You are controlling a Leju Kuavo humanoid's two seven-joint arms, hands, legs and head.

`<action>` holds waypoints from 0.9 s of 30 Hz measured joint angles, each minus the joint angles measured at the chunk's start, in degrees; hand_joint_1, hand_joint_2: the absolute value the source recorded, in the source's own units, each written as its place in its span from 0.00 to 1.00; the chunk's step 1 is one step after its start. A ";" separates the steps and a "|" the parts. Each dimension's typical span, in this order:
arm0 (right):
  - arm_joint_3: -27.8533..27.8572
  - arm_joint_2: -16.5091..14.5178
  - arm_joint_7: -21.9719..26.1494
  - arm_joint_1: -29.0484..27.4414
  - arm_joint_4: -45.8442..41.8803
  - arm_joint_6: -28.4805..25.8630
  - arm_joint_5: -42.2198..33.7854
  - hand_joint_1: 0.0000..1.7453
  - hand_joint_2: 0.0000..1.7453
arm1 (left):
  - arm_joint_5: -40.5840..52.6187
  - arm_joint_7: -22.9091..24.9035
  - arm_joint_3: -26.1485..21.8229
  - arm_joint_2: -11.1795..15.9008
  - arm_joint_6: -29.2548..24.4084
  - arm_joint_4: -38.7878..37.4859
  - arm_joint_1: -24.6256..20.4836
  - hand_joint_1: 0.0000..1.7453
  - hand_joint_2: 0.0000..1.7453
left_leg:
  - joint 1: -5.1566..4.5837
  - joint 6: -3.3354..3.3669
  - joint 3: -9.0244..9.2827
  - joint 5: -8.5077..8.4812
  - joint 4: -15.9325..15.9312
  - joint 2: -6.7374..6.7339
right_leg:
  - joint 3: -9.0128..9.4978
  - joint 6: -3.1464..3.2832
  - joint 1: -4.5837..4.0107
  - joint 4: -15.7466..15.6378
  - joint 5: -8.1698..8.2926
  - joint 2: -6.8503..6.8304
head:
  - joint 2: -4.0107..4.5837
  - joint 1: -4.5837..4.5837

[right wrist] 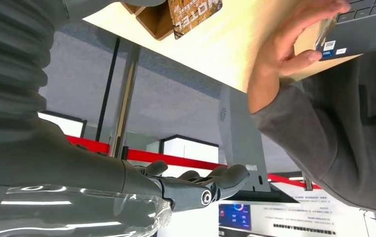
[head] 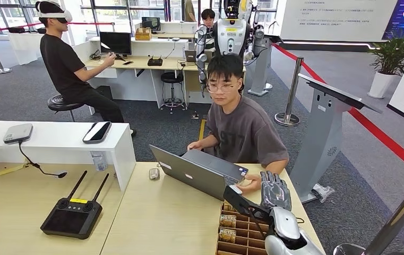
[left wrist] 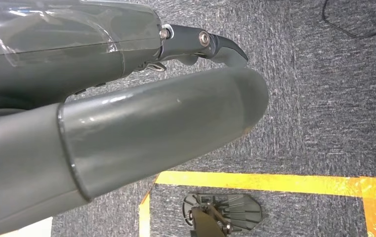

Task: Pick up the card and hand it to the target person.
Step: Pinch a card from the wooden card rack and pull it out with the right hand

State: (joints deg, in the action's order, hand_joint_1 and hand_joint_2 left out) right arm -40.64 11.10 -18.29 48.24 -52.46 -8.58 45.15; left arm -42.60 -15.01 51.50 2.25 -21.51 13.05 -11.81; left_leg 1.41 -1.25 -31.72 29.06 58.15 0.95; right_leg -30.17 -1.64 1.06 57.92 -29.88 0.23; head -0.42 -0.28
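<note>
On the left tabletop (head: 8, 212) sits a black controller (head: 72, 215) with two antennas; a grey laptop (head: 197, 171) stands further along, and behind it sits the person (head: 242, 125) in a grey shirt. The left robot hand (left wrist: 126, 128) hangs over the carpet, and I cannot tell whether its fingers are spread or curled. The cards (head: 228, 227) stand in rows in a divided cardboard box (head: 252, 241) at the near edge. To my eye a card is light, thin and stiff, likely slick on its faces, so I would pinch its free top edge between thumb and finger. The right robot hand (head: 275, 191) hovers just beyond the box beside the person's hand (head: 250, 184), fingers loosely extended, holding nothing.
</note>
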 joint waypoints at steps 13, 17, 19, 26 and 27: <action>-1.30 1.13 -1.75 0.47 -0.02 1.89 0.77 0.26 1.00 | 0.00 0.05 0.00 0.00 -0.12 0.00 0.09 0.00 0.00 | 0.00 0.00 0.00 0.00 0.00 0.01 | 0.00 0.00 0.00 0.00 0.00 -0.01 | 0.00 0.02; -1.91 1.16 -1.77 0.83 0.20 3.24 0.56 0.28 1.00 | 0.04 0.15 0.00 0.00 -0.13 0.00 0.07 0.00 0.00 | 0.00 0.00 0.00 0.00 0.00 0.00 | 0.00 0.00 0.00 0.00 0.00 0.00 | 0.00 0.01; -2.08 1.13 -1.66 1.08 0.49 3.92 0.20 0.28 1.00 | 0.06 0.25 0.00 0.00 -0.13 0.00 0.07 0.00 0.00 | 0.00 0.00 -0.01 0.00 0.00 0.01 | 0.00 0.00 0.00 0.00 0.00 -0.01 | 0.00 0.02; -2.76 1.04 -0.90 2.05 2.30 5.09 -1.34 0.31 1.00 | 0.14 0.56 0.00 0.00 -0.14 0.00 0.06 0.00 0.00 | 0.00 0.00 -0.02 0.00 0.00 0.02 | 0.01 0.00 0.00 0.00 0.00 -0.02 | 0.00 0.03; -2.82 1.00 -0.79 2.14 2.60 5.15 -1.45 0.31 1.00 | 0.14 0.58 0.00 0.00 -0.14 0.00 0.06 0.00 0.00 | 0.00 0.00 -0.03 0.00 0.00 0.02 | 0.01 0.00 0.00 0.00 0.00 -0.02 | 0.00 0.03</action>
State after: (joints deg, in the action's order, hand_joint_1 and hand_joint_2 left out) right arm -43.47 12.11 -19.09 50.39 -49.86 -3.43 43.70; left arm -42.46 -14.43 51.50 2.25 -21.65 13.05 -11.75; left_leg 1.40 -1.25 -31.74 29.06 58.15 0.97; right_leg -30.16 -1.64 1.06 57.92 -29.88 0.22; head -0.42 -0.25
